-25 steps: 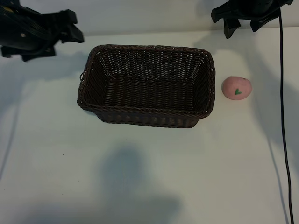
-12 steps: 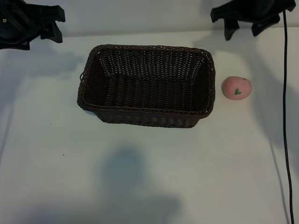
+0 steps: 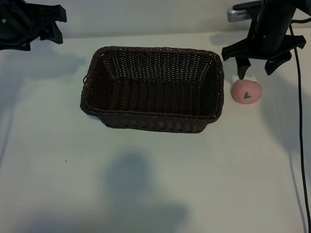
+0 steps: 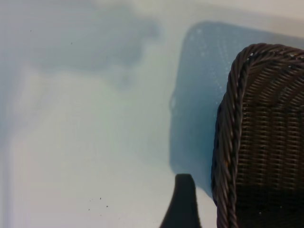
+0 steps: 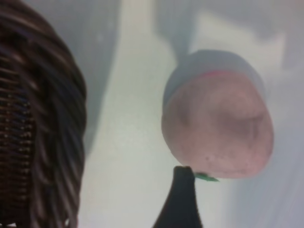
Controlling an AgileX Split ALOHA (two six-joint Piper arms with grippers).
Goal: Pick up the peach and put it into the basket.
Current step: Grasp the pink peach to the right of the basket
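The right gripper (image 3: 254, 72), fingers apart, hovers just above the peach (image 3: 246, 91) at the basket's (image 3: 146, 121) three o'clock; next, lower and close.

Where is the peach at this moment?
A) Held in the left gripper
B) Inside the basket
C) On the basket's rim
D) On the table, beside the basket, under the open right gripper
D: the peach lies on the table just outside the basket, and the right gripper hangs open above it, not closed on it.
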